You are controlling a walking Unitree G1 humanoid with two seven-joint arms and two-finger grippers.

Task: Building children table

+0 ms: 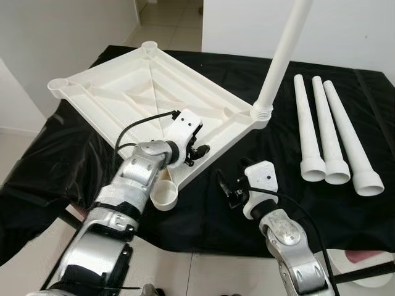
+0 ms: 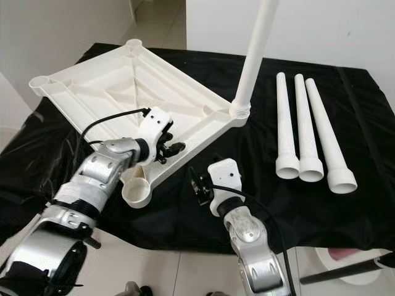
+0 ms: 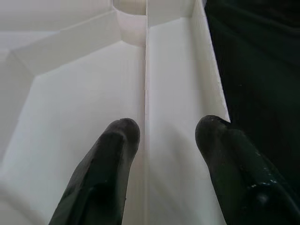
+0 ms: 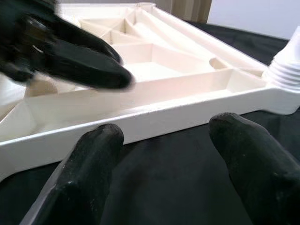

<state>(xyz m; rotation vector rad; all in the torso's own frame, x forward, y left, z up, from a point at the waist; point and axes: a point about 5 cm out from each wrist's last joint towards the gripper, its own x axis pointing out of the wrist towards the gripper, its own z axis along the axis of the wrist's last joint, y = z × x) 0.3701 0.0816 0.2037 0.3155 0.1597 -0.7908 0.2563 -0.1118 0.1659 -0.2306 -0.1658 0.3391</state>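
Black-covered bench carries the inverted tabletop (image 1: 142, 86); three loose legs (image 1: 333, 132) lie lengthwise along its right edge, nearer the right gripper (image 1: 227, 188), jaws wide and empty, while the left gripper (image 1: 196, 151), jaws parted, sits over the tabletop's near rim.

Two silver arms with jointed, rounded metal segments and dark bands near the shoulders. Each ends in a white blocky wrist housing dotted with small dark screw holes, carrying the left gripper (image 1: 199, 150) and the right gripper (image 1: 227, 188), both with glossy, round-tipped black fingers. A thin black cable loops from each white housing back along its arm.
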